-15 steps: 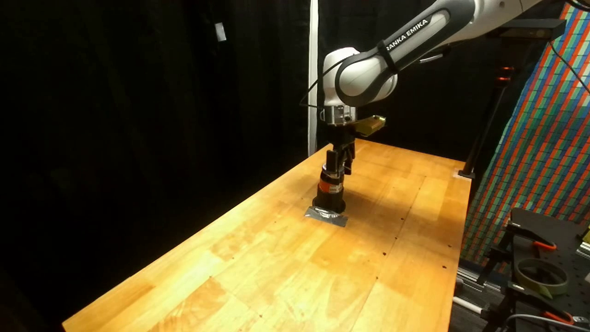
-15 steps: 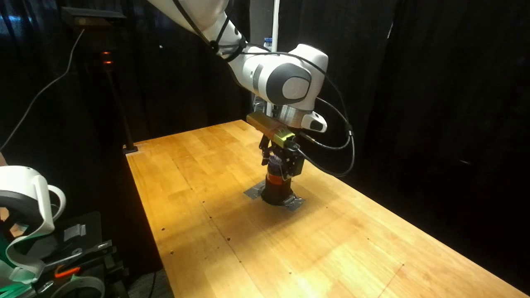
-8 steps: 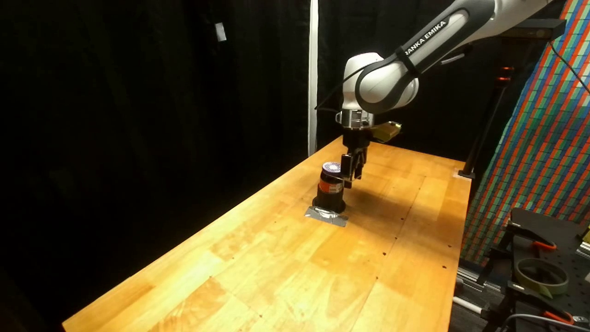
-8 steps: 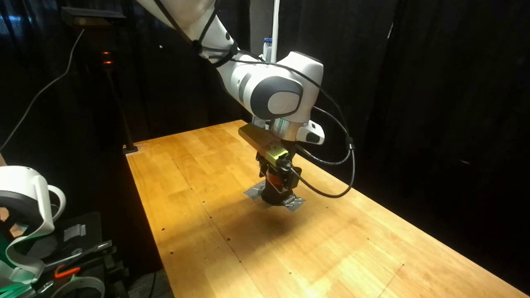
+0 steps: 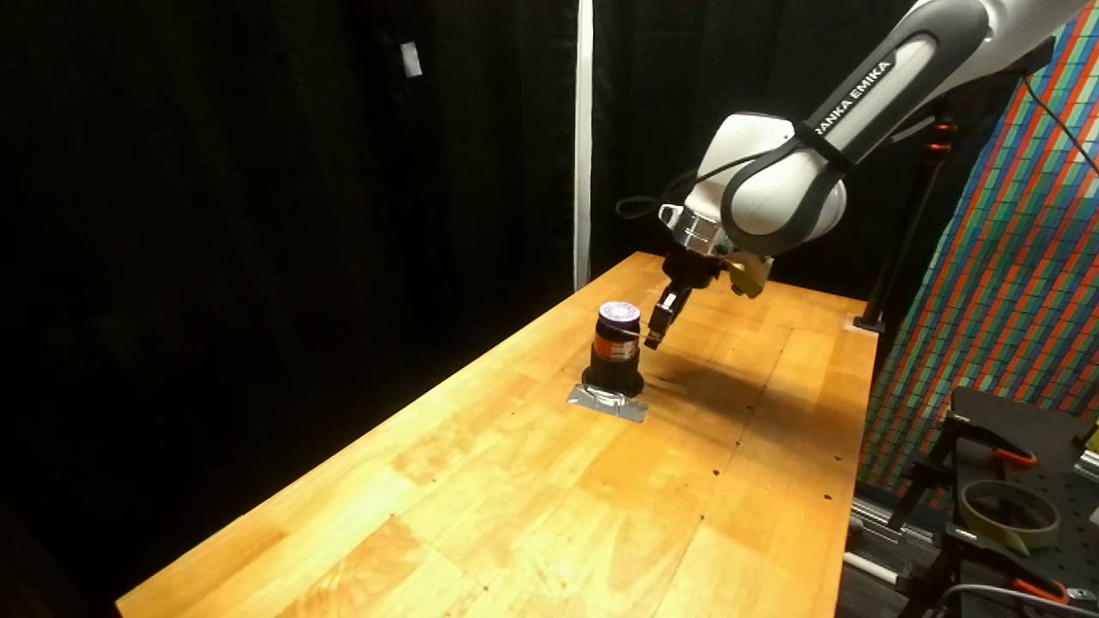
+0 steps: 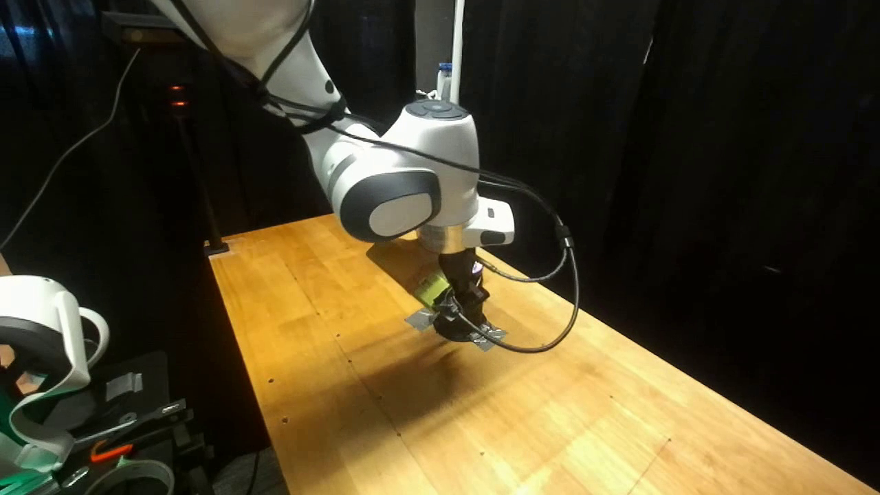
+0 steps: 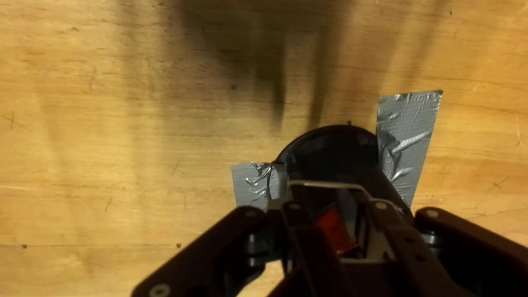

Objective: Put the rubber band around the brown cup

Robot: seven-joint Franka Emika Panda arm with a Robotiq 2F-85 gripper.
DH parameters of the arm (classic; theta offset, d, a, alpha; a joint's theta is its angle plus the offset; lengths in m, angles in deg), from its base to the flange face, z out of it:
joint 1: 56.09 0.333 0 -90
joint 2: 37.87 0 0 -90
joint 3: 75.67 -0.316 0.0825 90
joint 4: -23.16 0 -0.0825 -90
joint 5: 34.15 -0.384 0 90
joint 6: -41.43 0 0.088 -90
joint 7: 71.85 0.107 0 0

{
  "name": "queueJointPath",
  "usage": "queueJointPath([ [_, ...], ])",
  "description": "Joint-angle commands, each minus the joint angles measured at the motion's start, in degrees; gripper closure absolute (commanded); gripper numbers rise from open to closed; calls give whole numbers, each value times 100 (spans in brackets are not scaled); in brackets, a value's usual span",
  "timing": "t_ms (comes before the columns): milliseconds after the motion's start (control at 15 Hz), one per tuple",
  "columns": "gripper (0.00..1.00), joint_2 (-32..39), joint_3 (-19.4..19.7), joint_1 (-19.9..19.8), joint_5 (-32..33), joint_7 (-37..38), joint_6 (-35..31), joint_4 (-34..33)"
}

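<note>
The brown cup (image 5: 616, 369), dark with an orange-red ring and a pale purplish top, stands upright, its base taped to the table. Just beside its upper part is my gripper (image 5: 655, 340), tilted, fingertips lower than the cup's top. A thin tan rubber band (image 5: 636, 334) runs from around the cup to the fingers. In the wrist view the band (image 7: 324, 184) crosses the gap of my gripper (image 7: 335, 202); the jaws are partly apart, and the red of the cup shows between them. My arm hides much of the cup (image 6: 457, 330) in an exterior view.
Silver tape strips (image 7: 409, 140) lie on both sides of the cup's base. A cable (image 6: 550, 344) hangs in a loop by the wrist. A pole (image 5: 871, 319) rises at the table's corner, and a cart bears a tape roll (image 5: 1009, 515).
My gripper has drawn off from over the cup to its side, come lower and tilted. Its jaws have narrowed. The band now shows stretched between cup and fingers. The cup has not moved.
</note>
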Motion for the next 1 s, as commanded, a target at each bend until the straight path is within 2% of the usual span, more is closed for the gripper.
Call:
queueJointPath([
  [0,94,-529,-951,-856,-420,-879,-1597,1262],
  [133,99,-441,-1902,-1589,-753,-1523,-2509,1591],
  [200,93,-266,-2311,-1911,-593,-1574,-2930,1646],
  [333,92,77,-3183,-2832,236,-1465,-3851,1950],
  [467,91,421,-3632,-3565,1228,-1364,-4678,2247],
  [667,93,964,-3514,-4027,2421,-1541,-5892,2473],
  [933,93,1538,-3171,-4322,3628,-1691,-6473,2377],
])
